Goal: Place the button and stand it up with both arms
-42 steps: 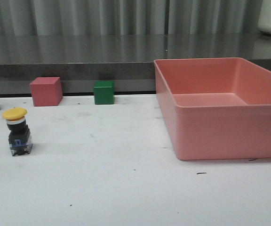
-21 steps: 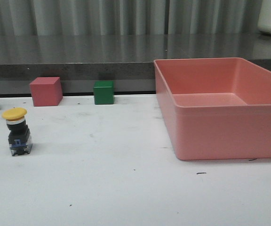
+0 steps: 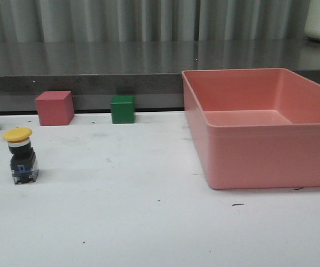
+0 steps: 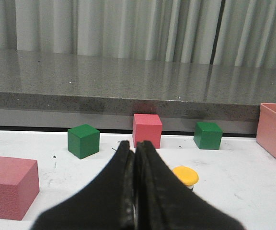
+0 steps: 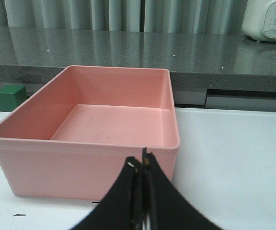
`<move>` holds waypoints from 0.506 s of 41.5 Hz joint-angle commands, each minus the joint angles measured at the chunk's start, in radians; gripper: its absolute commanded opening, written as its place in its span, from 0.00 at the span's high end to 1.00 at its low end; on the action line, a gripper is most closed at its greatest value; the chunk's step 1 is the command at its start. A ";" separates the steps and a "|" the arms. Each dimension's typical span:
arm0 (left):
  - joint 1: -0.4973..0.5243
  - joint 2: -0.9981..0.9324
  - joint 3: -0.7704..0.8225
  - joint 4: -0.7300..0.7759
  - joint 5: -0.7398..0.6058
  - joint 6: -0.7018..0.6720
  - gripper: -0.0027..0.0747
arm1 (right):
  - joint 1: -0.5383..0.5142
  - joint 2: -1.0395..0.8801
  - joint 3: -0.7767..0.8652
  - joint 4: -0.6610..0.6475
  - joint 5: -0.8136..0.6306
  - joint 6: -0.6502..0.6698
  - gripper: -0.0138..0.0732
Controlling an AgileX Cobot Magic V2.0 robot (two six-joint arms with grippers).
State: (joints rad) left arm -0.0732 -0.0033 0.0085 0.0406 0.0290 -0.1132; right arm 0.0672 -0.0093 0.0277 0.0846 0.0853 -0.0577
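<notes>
Standing upright already: button (image 3: 21, 156) near the table's (image 3: 149, 222) left edge, yellow cap up, nothing touching it. Left tool (image 4: 135, 184) clenched on nothing, in front of the button; right tool (image 5: 140, 191) clenched empty, facing the pink bin (image 5: 87, 143). Task looks essentially complete.

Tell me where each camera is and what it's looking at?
Front view: sits at the robot, facing forward over the white table; sees the button standing upright, the pink bin, cubes; no arm shows.
Left wrist view: on the left arm, low; sees the left gripper shut, the button's yellow cap behind it.
Right wrist view: on the right arm; sees the right gripper shut, facing the pink bin.
Shared: front and left wrist both show the button; front and right wrist both show the bin.
</notes>
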 commanded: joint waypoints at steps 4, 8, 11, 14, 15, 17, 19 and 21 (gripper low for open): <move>0.000 -0.011 0.014 -0.008 -0.087 -0.006 0.99 | -0.007 -0.019 -0.004 0.003 -0.092 -0.006 0.92; 0.000 -0.011 0.014 -0.008 -0.087 -0.006 0.99 | -0.007 -0.019 -0.004 0.003 -0.092 -0.006 0.92; 0.005 -0.011 0.014 -0.008 -0.087 -0.006 0.99 | -0.007 -0.019 -0.004 0.003 -0.092 -0.006 0.92; 0.029 -0.011 0.014 -0.008 -0.087 -0.006 0.99 | -0.007 -0.019 -0.004 0.003 -0.092 -0.006 0.92; 0.042 -0.011 0.014 -0.008 -0.087 -0.006 0.99 | -0.007 -0.019 -0.004 0.003 -0.092 -0.006 0.92; 0.061 -0.013 0.014 -0.008 -0.087 -0.006 0.99 | -0.007 -0.019 -0.004 0.003 -0.092 -0.006 0.92; 0.067 -0.020 0.014 -0.008 -0.087 -0.006 0.99 | -0.007 -0.019 -0.004 0.003 -0.092 -0.006 0.92; 0.067 -0.024 0.014 -0.008 -0.088 -0.006 0.99 | -0.007 -0.019 -0.004 0.003 -0.092 -0.006 0.92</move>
State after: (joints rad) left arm -0.0092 -0.0033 0.0085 0.0406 0.0290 -0.1132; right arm 0.0660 -0.0093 0.0277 0.0846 0.0840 -0.0558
